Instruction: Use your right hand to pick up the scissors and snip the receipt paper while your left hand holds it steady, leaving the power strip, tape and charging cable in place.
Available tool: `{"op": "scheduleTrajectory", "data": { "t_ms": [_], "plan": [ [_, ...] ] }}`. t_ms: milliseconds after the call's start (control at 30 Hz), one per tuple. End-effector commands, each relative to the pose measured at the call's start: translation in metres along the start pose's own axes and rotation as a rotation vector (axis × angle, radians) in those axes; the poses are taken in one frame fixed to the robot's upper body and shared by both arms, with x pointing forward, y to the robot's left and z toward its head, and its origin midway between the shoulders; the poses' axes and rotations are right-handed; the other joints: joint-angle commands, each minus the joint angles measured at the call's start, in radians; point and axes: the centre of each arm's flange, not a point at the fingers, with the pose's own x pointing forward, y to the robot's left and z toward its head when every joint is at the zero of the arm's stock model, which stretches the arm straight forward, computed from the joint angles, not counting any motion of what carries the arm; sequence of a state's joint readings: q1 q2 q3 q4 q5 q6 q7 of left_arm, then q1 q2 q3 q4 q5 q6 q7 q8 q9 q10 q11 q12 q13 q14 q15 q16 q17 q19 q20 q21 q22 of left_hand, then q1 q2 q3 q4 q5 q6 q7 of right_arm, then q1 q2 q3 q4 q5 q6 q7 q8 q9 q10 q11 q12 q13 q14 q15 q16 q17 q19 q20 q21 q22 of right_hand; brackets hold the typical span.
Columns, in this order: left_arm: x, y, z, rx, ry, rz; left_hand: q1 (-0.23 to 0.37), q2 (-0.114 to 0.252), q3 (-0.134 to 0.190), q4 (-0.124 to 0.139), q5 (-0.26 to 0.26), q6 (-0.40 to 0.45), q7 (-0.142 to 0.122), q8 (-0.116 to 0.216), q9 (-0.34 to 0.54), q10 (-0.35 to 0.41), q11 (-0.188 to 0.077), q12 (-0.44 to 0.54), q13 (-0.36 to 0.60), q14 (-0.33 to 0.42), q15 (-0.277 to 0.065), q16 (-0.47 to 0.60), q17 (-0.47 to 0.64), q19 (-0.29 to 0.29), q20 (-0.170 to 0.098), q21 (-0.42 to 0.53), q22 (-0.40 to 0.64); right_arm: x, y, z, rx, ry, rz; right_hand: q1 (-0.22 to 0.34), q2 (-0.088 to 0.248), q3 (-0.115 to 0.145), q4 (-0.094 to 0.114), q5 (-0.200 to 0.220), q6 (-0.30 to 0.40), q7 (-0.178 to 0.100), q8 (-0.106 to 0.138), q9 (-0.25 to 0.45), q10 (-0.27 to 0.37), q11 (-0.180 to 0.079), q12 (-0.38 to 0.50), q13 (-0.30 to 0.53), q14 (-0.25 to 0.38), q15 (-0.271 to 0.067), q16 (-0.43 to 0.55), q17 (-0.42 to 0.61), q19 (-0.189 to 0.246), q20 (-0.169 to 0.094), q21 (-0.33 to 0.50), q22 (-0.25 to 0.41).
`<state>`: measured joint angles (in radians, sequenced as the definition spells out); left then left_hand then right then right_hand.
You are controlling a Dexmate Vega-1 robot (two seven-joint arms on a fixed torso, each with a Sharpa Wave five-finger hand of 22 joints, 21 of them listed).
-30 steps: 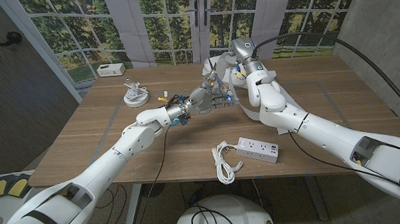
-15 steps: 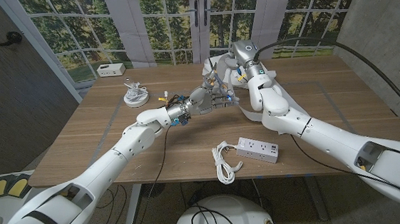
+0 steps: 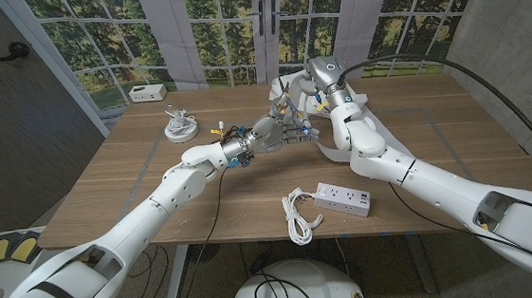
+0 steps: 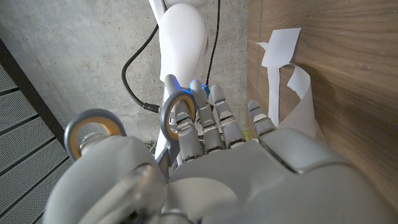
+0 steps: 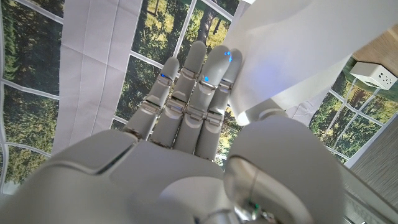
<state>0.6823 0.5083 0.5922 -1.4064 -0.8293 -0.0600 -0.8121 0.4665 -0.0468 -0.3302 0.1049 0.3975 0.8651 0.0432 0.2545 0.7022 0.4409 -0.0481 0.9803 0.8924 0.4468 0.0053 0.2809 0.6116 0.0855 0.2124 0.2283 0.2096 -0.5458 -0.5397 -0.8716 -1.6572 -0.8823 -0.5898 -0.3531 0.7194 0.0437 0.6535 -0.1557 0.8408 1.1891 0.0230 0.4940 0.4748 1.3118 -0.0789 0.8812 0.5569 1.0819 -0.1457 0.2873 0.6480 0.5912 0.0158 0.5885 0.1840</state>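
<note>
My left hand (image 3: 274,131) is over the table's middle and holds the scissors (image 3: 281,96), blades pointing up and away. In the left wrist view the scissors' grey and orange loops (image 4: 93,114) sit on my left hand (image 4: 249,180), one of them around a finger. My right hand (image 3: 298,97) is raised just behind it, with the white receipt paper (image 3: 285,79) lifted against its straight fingers (image 5: 186,93). The paper (image 5: 298,43) lies along one side of those fingers. A loose strip of the receipt paper (image 4: 281,45) trails down onto the wood.
A white power strip (image 3: 342,198) with its coiled cord (image 3: 297,215) lies near the table's front edge. The coiled white charging cable (image 3: 181,129) lies at the back left. A small white box (image 3: 147,93) stands on the table's back left corner.
My right forearm and wrist have edged slightly to the front and right. My left hand and the scissors have stayed put.
</note>
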Motion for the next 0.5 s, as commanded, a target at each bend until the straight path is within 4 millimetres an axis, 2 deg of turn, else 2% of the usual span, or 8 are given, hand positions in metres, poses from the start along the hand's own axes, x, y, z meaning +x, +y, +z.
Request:
{"op": "scheduleTrajectory", "data": {
  "t_ms": [33,500],
  "plan": [
    [-0.0046,-0.0009,0.0008,0.001,-0.004,0.003,0.012,0.004,0.001,0.007,-0.005,0.022,0.024,-0.007,0.003,-0.001,-0.009,0.006,0.004,0.008,-0.006,-0.003,0.002,0.0,0.004,0.0,0.0,-0.0043,-0.0035,0.0037,0.004,-0.014,-0.017,0.026,0.034,-0.009,0.0,-0.002,-0.006,0.001,-0.001,0.0,-0.039,-0.03,0.005,0.001,0.02,-0.084,-0.001,0.007,-0.003,0.003,0.002,0.004],
    [-0.0053,-0.0037,-0.0006,0.001,-0.005,-0.006,0.014,0.005,0.002,0.009,-0.005,0.022,0.022,-0.01,0.004,-0.003,-0.009,0.01,0.005,0.009,-0.005,-0.006,0.002,-0.001,0.004,-0.001,-0.001,-0.0104,-0.007,0.0052,0.047,-0.013,-0.015,0.027,0.041,-0.021,-0.001,-0.007,-0.005,-0.004,-0.001,-0.003,-0.044,-0.032,0.014,-0.003,0.021,-0.086,-0.007,0.021,-0.006,0.003,0.003,0.003]
  ]
}}
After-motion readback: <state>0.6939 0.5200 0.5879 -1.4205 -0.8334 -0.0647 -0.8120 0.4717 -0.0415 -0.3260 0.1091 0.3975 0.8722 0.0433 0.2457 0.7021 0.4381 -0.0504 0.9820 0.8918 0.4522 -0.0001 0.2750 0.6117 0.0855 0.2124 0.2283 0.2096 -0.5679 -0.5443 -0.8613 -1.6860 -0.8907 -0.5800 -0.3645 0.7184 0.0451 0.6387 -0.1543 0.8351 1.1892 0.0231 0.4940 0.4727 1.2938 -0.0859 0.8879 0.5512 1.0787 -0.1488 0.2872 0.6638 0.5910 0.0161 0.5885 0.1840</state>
